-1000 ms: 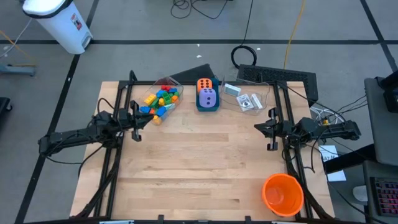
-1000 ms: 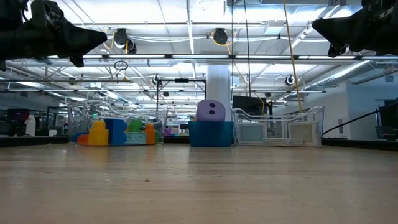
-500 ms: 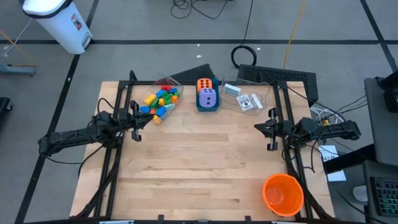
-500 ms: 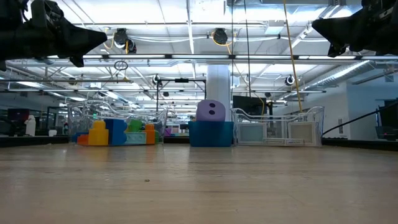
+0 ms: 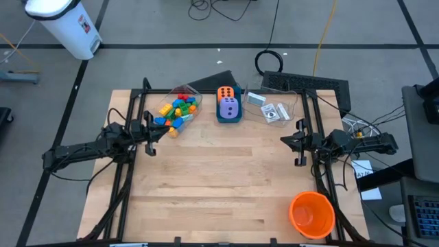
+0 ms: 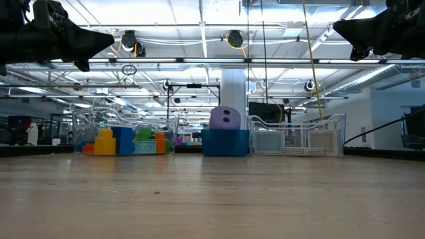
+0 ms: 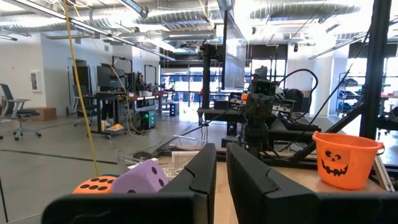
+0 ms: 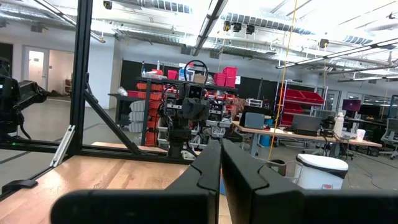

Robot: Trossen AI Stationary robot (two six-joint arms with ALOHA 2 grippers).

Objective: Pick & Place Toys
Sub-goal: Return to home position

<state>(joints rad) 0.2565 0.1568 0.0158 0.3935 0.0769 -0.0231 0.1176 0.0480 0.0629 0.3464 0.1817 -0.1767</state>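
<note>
The toys sit in three containers along the table's far edge. Coloured bricks fill a clear tub on the left. An orange die and a purple die rest in a blue box in the middle. White cards lie in a clear tub on the right. My left gripper hangs slightly open above the table's left side, near the brick tub. My right gripper hangs shut above the right side. Both are high off the wood and hold nothing.
A big orange cup stands at the table's near right corner. Black frame posts rise beside each arm. The wood between the arms is bare. Off the table are a white bin and a keyboard.
</note>
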